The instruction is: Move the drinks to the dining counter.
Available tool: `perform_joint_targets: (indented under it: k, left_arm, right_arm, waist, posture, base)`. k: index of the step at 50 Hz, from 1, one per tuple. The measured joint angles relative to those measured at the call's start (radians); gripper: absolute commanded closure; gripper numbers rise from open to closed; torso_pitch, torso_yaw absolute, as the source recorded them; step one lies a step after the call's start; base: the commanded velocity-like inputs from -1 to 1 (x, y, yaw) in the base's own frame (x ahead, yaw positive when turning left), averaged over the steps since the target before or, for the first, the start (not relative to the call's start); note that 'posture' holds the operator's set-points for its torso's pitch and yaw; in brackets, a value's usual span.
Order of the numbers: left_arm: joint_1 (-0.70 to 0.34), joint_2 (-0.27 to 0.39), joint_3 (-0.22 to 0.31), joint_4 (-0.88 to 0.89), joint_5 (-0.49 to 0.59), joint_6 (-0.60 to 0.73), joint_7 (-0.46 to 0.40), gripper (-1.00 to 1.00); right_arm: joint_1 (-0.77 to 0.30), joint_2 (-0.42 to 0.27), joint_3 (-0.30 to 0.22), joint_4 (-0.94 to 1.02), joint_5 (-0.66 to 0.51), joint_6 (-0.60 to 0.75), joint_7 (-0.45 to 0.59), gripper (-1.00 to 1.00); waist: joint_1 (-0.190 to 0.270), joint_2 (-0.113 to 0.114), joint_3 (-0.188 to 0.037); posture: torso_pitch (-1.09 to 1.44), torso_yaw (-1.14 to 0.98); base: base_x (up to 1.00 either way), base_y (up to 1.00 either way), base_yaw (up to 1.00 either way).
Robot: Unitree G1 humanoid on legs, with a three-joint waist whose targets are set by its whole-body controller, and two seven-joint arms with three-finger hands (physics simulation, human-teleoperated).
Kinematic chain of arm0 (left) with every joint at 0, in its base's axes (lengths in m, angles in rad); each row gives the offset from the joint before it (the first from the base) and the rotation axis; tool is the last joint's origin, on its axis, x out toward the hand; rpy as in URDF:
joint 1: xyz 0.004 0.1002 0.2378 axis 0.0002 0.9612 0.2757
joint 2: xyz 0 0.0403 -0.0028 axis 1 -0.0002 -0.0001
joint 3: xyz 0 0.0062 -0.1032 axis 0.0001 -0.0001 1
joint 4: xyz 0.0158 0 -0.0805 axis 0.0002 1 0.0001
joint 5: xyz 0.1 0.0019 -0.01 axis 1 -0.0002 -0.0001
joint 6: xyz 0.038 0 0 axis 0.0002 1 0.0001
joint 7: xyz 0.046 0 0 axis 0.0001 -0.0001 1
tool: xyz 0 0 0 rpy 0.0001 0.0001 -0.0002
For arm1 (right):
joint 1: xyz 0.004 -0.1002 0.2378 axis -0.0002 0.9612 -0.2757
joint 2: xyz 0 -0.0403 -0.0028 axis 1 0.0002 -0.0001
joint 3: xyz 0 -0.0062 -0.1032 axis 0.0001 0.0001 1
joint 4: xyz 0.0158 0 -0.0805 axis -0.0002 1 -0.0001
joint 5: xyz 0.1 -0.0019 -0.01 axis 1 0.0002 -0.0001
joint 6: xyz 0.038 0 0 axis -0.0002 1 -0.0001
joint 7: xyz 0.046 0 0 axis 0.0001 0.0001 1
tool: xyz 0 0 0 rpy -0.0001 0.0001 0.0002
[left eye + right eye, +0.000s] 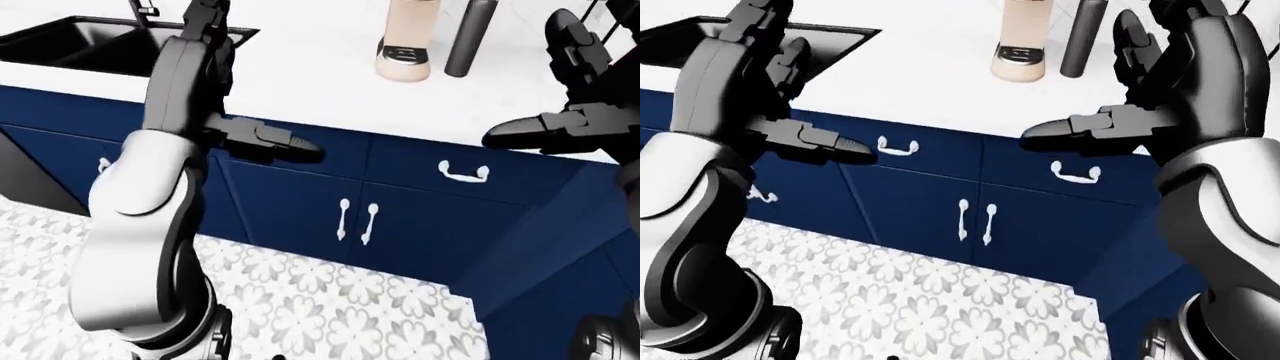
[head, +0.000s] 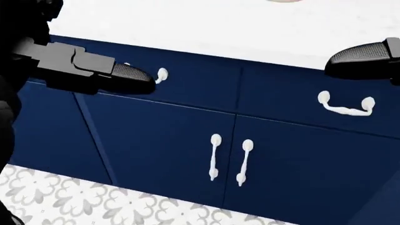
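Both hands, left (image 1: pixel 790 97) and right (image 1: pixel 1140 82), you are carrying raised, fingers spread and gripping nothing, ready for the drinks: beige bottle (image 1: pixel 408 45) and dark bottle (image 1: pixel 470 37) standing on the white counter (image 1: pixel 300 82).

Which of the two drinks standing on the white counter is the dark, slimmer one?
The grey bottle, standing right of the beige bottle in the left-eye view; it is narrower and dark all over, while the other is pale with a dark label.
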Motion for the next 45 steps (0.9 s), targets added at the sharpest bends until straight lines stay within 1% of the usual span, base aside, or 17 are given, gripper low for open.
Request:
perform_joint_targets:
  k: [5, 9, 10, 12, 14, 17, 21, 22, 24, 25, 27, 33, 35, 38, 40, 44, 45]
  left_arm:
    - [0.004, -0.004, -0.016, 0.031, -0.017, 0.008, -0.012, -1.00]
    - [0.016, -0.007, -0.016, 0.036, -0.024, 0.013, -0.014, -1.00]
    - [0.013, -0.005, -0.012, 0.031, -0.023, 0.010, -0.012, -1.00]
    - [0.029, 0.000, 0.003, 0.022, -0.016, 0.004, -0.005, -1.00]
    - [0.051, -0.002, 0.011, 0.031, -0.006, 0.012, 0.003, -1.00]
    - [0.044, -0.005, 0.005, 0.039, -0.006, -0.001, 0.006, -1.00]
    - [0.046, -0.003, 0.009, 0.024, -0.011, -0.029, 0.005, -1.00]
    - [0.047, -0.002, 0.013, 0.025, -0.010, -0.031, 0.006, -1.00]
    - [0.037, -0.006, 0.009, 0.033, -0.009, -0.034, 0.008, -1.00]
    - [0.047, -0.016, -0.001, 0.029, -0.012, -0.036, 0.008, -1.00]
    - [0.061, -0.020, -0.024, 0.034, -0.025, -0.026, -0.001, -1.00]
    - [0.039, -0.009, -0.010, 0.028, -0.027, -0.011, -0.003, -1.00]
    - [0.038, -0.012, -0.011, 0.028, -0.022, -0.020, 0.000, -1.00]
    - [0.031, -0.008, -0.013, 0.018, -0.021, -0.020, 0.000, -1.00]
    - [0.053, -0.002, 0.001, 0.021, -0.016, -0.020, 0.001, -1.00]
    - [0.048, -0.001, 0.006, 0.036, -0.005, -0.006, 0.007, -1.00]
    - [0.050, 0.005, 0.012, 0.026, -0.002, -0.008, 0.008, -1.00]
  right_arm:
    - [0.017, 0.003, -0.003, 0.029, 0.002, 0.008, -0.011, -1.00]
    - [0.025, -0.002, 0.000, 0.036, 0.011, 0.014, -0.019, -1.00]
    - [0.020, -0.003, 0.003, 0.033, 0.012, 0.010, -0.019, -1.00]
    - [0.024, 0.009, 0.021, 0.020, 0.014, 0.001, -0.015, -1.00]
    - [0.031, 0.013, 0.048, 0.021, 0.020, 0.007, -0.003, -1.00]
    - [0.022, 0.011, 0.041, 0.018, 0.009, 0.002, 0.005, -1.00]
    - [0.013, 0.019, 0.032, 0.000, -0.017, -0.017, 0.009, -1.00]
    - [0.010, 0.022, 0.035, -0.001, -0.020, -0.018, 0.012, -1.00]
    - [0.008, 0.022, 0.029, 0.003, -0.028, -0.016, 0.015, -1.00]
    - [0.016, 0.025, 0.021, 0.008, -0.033, -0.015, 0.014, -1.00]
    - [0.028, 0.032, 0.015, 0.022, -0.042, 0.003, 0.009, -1.00]
    - [0.015, 0.029, 0.012, 0.017, -0.033, 0.018, 0.010, -1.00]
    - [0.019, 0.027, 0.007, 0.018, -0.030, 0.015, 0.010, -1.00]
    - [0.006, 0.022, 0.000, 0.014, -0.021, 0.011, 0.005, -1.00]
    - [0.016, 0.041, 0.009, 0.001, 0.002, 0.008, 0.001, -1.00]
    - [0.016, 0.028, 0.019, 0.018, 0.043, 0.009, -0.006, -1.00]
    - [0.005, 0.032, 0.020, 0.019, 0.054, 0.005, -0.010, -1.00]
  waist:
    - [0.006, 0.027, 0.023]
    - [0.012, 0.059, 0.002]
    - [0.015, 0.074, 0.006]
    - [0.030, 0.080, 0.036]
    - [0.030, 0.084, 0.018]
    - [0.028, 0.084, -0.008]
    - [0.033, 0.052, -0.007]
    - [0.040, 0.028, -0.010]
    - [0.022, -0.048, -0.008]
    - [0.023, -0.047, 0.016]
    - [0.020, -0.036, 0.040]
    - [0.035, 0.009, 0.037]
    - [0.032, 0.040, 0.012]
    - [0.030, 0.107, 0.005]
    - [0.052, 0.097, 0.008]
    - [0.053, 0.094, -0.018]
    - [0.050, 0.069, -0.016]
  posture:
    - [0.00, 0.00]
    - [0.00, 0.00]
    - [0.00, 0.00]
    - [0.00, 0.00]
    - [0.00, 0.00]
    - [0.00, 0.00]
    - [0.00, 0.00]
    - [0.00, 0.00]
    - [0.00, 0.00]
    - [0.00, 0.00]
    - [0.00, 0.00]
    - [0.00, 0.00]
    - [0.00, 0.00]
    - [0.00, 0.00]
    - [0.00, 0.00]
    - [0.00, 0.00]
    - [0.00, 0.00]
  base:
    - [0.00, -0.04, 0.00]
    - [0.00, -0.45, 0.00]
    - [0.00, -0.76, 0.00]
    - [0.00, -0.82, 0.00]
    - [0.00, -0.86, 0.00]
    - [0.00, -0.85, 0.00]
    - [0.00, -0.71, 0.00]
    - [0.00, -0.14, 0.00]
    - [0.00, -0.02, 0.00]
    - [0.00, 0.00, 0.00]
    - [0.00, 0.00, 0.00]
    - [0.00, -0.03, 0.00]
    - [0.00, -0.40, 0.00]
    - [0.00, -0.55, 0.00]
    - [0.00, -0.67, 0.00]
    - [0.00, -0.62, -0.25]
    - [0.00, 0.00, -1.00]
